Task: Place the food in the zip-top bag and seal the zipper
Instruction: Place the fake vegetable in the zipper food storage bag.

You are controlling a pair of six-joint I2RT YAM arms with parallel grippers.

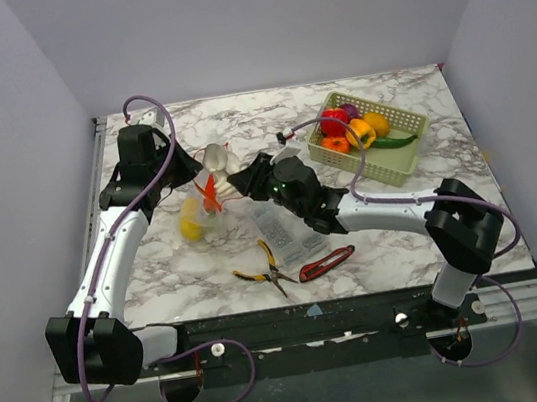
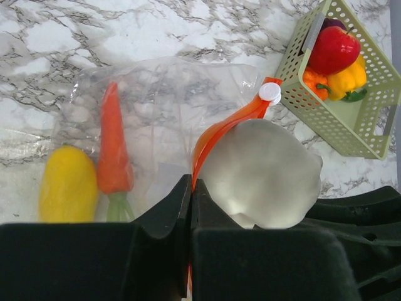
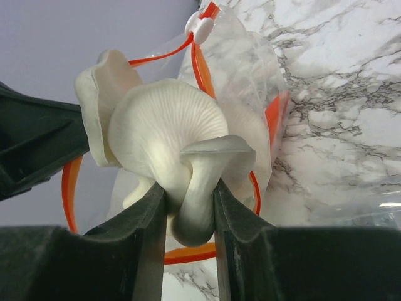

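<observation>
The zip-top bag (image 2: 156,106) lies on the marble with an orange carrot (image 2: 113,150) and a yellow fruit (image 2: 67,185) inside. My left gripper (image 2: 191,185) is shut on the bag's orange-red zipper (image 2: 219,128) and holds the mouth edge up; the white slider (image 2: 270,93) sits at its end. My right gripper (image 3: 191,188) is shut on the stem of a white mushroom cluster (image 3: 166,122) and holds it at the open mouth of the bag (image 3: 250,94). In the top view the mushroom (image 1: 213,157) hangs between the left gripper (image 1: 188,170) and the right gripper (image 1: 245,179).
A green basket (image 1: 404,145) at the back right holds red, yellow, orange, purple and green food. A clear compartment box (image 1: 289,233), yellow-handled pliers (image 1: 264,272) and a red-handled tool (image 1: 326,263) lie near the front edge.
</observation>
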